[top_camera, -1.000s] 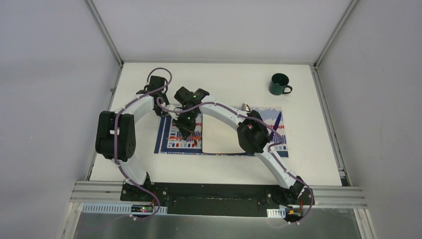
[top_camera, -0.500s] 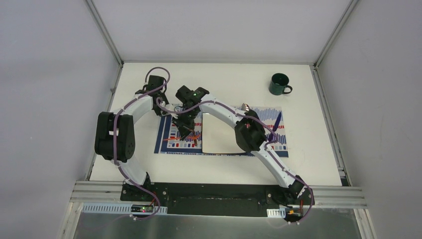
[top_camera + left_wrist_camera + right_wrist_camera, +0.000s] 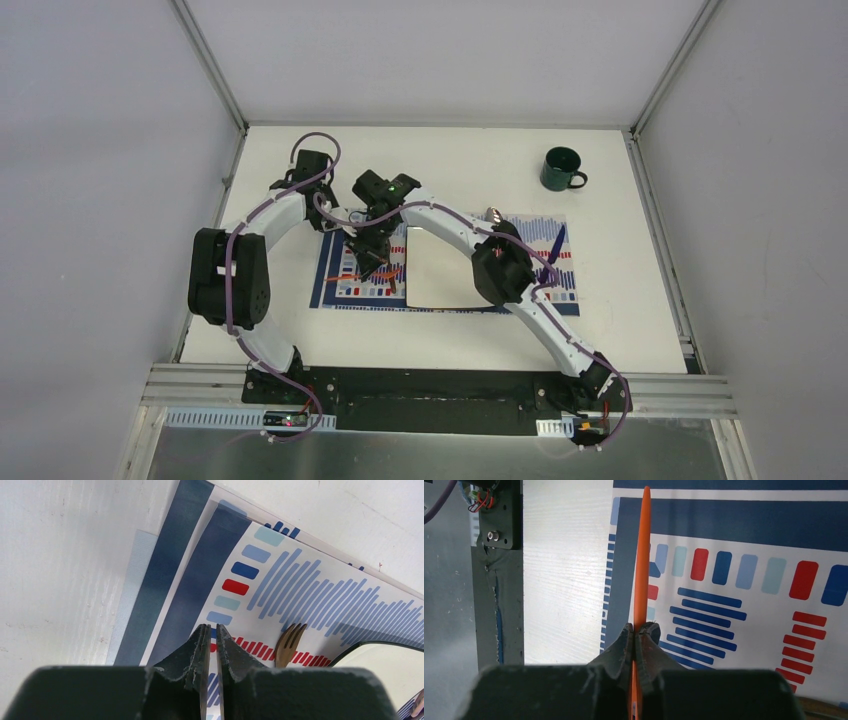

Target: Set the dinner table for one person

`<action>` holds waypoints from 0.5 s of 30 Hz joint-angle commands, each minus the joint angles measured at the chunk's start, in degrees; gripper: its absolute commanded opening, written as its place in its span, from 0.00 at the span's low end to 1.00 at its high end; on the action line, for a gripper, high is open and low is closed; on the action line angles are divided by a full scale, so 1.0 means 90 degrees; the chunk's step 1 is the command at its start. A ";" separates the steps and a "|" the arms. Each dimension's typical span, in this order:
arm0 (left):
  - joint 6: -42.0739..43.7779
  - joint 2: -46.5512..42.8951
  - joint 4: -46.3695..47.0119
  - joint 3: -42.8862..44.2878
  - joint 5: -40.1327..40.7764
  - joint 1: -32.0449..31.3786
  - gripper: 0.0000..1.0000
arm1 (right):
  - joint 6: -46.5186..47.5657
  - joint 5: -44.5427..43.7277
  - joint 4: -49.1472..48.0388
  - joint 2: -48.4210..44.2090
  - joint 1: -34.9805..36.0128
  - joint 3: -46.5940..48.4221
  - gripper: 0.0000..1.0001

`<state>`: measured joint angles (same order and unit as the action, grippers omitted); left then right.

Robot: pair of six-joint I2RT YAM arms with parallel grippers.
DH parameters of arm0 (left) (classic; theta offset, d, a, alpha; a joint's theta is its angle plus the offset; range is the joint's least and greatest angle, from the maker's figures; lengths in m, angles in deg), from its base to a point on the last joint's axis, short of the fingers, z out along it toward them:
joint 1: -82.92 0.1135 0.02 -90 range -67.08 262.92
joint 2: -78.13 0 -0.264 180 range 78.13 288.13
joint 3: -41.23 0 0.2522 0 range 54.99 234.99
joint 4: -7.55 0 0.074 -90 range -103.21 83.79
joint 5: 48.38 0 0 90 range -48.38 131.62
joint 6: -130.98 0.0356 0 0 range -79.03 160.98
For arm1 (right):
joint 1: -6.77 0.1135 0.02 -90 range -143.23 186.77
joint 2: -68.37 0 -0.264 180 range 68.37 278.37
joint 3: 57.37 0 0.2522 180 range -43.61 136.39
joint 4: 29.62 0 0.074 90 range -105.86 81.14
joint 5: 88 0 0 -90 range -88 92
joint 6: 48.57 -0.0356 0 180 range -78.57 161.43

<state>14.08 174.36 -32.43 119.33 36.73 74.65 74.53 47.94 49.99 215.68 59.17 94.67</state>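
On the white dinner table (image 3: pixel 450 160) lies a striped placemat (image 3: pixel 345 290) with a square white plate (image 3: pixel 440 280) on it. My right gripper (image 3: pixel 372 262) (image 3: pixel 640 626) reaches across to the placemat's left part, shut on a thin orange utensil (image 3: pixel 643 555) (image 3: pixel 392 272) held edge-on just above the mat. A wooden fork (image 3: pixel 290 641) (image 3: pixel 393 287) lies beside the plate's left edge. My left gripper (image 3: pixel 338 228) (image 3: pixel 210 626) hovers over the mat's far left corner, fingers nearly together and empty.
A green mug (image 3: pixel 561 169) stands at the back right. A spoon (image 3: pixel 492 213) lies at the mat's far edge and a blue knife (image 3: pixel 555 243) on its right part. The table's dark frame edge (image 3: pixel 499 580) shows in the right wrist view.
The right arm has shifted slightly with the orange utensil still in its grip. The left arm's elbow has eased a little to the left. Nothing was let go.
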 commanded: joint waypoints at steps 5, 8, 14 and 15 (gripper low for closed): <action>0.0025 -0.0288 -0.0090 0.0135 0.0010 -0.0087 0.13 | 0.0118 0.0211 -0.0382 0.0157 0.0001 0.0433 0.26; 0.0049 -0.0331 -0.0114 0.0142 0.0110 -0.0087 0.16 | -0.0081 0.0212 -0.1015 -0.0113 -0.0011 -0.0174 0.31; 0.0155 -0.0403 -0.0107 0.0175 0.0010 -0.0094 0.15 | -0.0658 0.0105 -0.1829 -0.0581 -0.0042 -0.0594 0.62; 0.0248 -0.0479 -0.0124 0.0176 -0.0098 -0.0103 0.14 | -0.0752 0.0043 -0.1884 -0.0755 -0.0063 -0.0693 0.64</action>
<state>14.21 174.27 -32.80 119.35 37.02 74.69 72.68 49.47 40.42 216.77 58.98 89.95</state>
